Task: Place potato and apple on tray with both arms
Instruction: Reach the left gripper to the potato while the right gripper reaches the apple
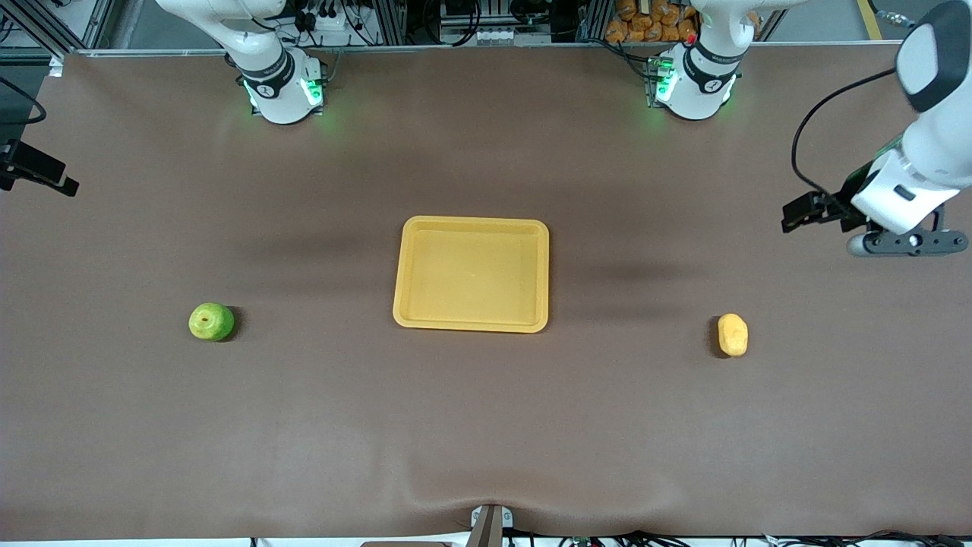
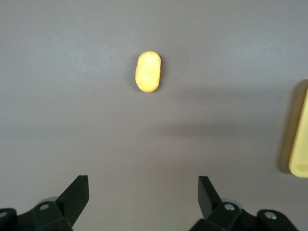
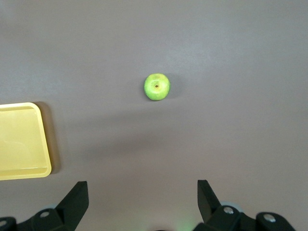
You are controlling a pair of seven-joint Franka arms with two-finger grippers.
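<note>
A brown table cover (image 1: 486,425) spreads across the whole surface, slightly wrinkled at its near edge, where a small metal bracket (image 1: 490,524) sits; cables and orange items (image 1: 645,23) line the top edge

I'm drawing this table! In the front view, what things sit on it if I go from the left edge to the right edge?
apple → tray → potato

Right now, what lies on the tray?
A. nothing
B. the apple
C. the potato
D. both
A: the tray is bare; the apple sits on the table toward the right arm's end, the potato toward the left arm's end.
</note>
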